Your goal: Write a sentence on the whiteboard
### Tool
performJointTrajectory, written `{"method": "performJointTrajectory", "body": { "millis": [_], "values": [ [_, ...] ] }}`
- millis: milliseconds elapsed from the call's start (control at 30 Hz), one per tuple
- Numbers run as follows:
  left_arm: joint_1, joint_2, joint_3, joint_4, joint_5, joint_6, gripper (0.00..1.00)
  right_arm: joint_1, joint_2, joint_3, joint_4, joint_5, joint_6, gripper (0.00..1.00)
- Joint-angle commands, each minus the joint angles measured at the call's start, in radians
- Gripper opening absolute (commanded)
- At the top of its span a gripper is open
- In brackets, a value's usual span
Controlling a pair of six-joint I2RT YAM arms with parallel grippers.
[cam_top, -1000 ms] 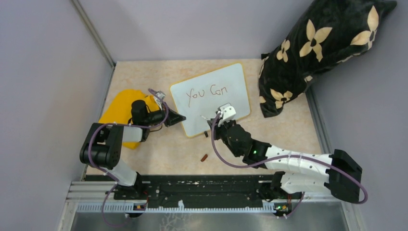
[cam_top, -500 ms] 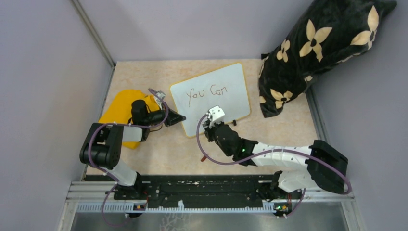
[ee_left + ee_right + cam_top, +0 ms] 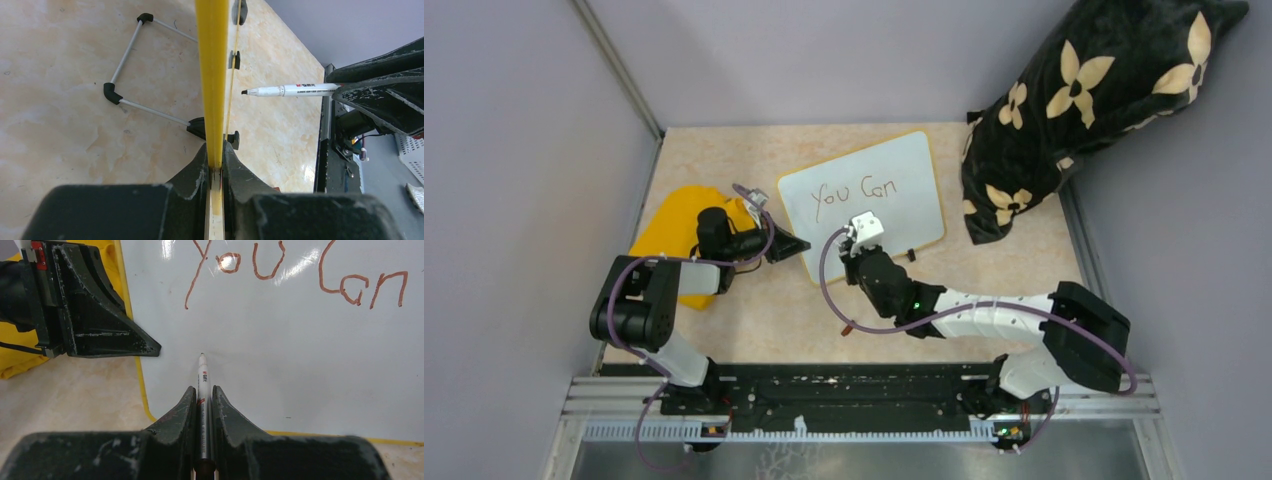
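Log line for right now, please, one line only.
left gripper: shut on whiteboard edge | right gripper: shut on marker, tip at blank area under sentence | sentence: "You Can" only

We cannot tell whether the marker (image 3: 203, 385) touches the whiteboard (image 3: 300, 365); from above, the right arm (image 3: 894, 290) hides part of its lower edge.

Pale lavender-grey walls (image 3: 824, 60) close in a beige marbled tabletop (image 3: 754, 320) on three sides, under even light with soft shadows. A grey metal post (image 3: 619, 65) runs along the far left corner. A black cushion (image 3: 1094, 90) with cream flowers leans in the far right corner.
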Motion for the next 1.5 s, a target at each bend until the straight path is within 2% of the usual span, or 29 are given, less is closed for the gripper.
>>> {"method": "performJointTrajectory", "body": {
  "millis": [0, 667, 1467],
  "values": [
    [-0.012, 0.011, 0.008, -0.059, -0.057, 0.064, 0.00, 0.009, 0.023, 0.062, 0.033, 0.033, 0.005, 0.00],
    [-0.016, 0.007, 0.010, -0.067, -0.061, 0.072, 0.00, -0.004, 0.062, 0.069, 0.008, 0.039, 0.033, 0.00],
    [-0.016, 0.004, 0.012, -0.078, -0.067, 0.075, 0.00, -0.004, 0.034, 0.007, -0.084, 0.018, 0.114, 0.00]
  ]
}}
